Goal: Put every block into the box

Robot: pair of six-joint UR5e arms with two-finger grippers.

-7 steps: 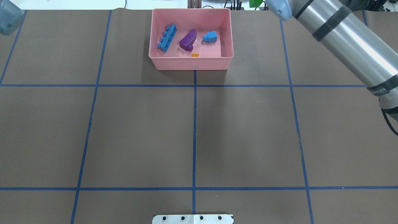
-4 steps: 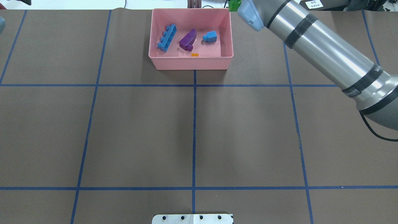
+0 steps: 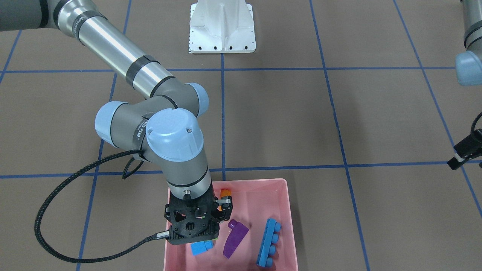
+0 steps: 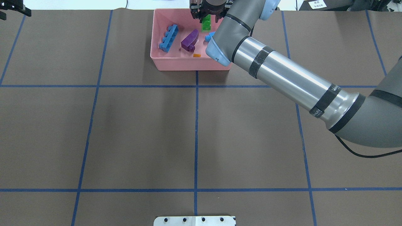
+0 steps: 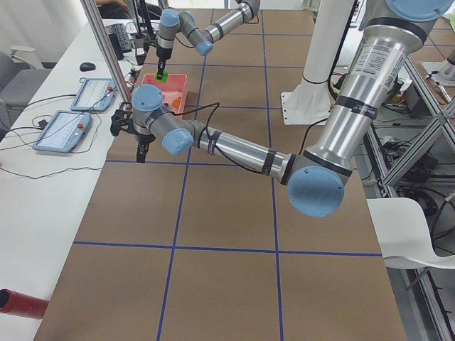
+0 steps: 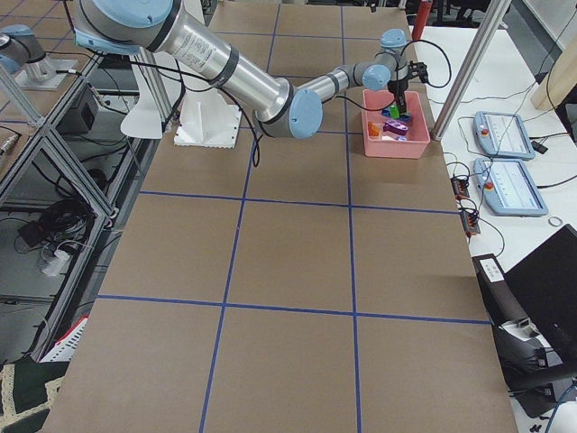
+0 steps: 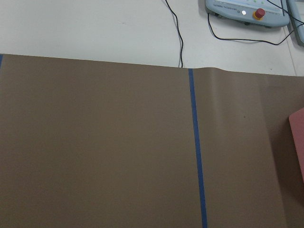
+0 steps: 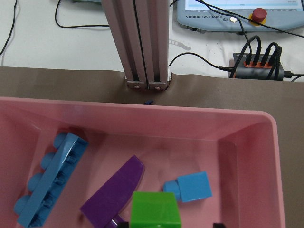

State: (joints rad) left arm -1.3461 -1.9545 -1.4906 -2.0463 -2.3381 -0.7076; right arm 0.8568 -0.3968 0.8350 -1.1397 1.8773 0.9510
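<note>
Our right gripper (image 4: 206, 19) hangs above the pink box (image 4: 191, 64), letting go of the green block (image 8: 156, 209); that block is not yet inside. We judge it is being released to drop into the box.

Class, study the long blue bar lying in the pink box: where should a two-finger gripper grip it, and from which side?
Likely its middle, from straight above, jaws closing across the narrow width. The long blue bar lies tipped on its side, studs toward the box wall, with open floor on the other long side; a mid-length grip keeps it balanced.
</note>
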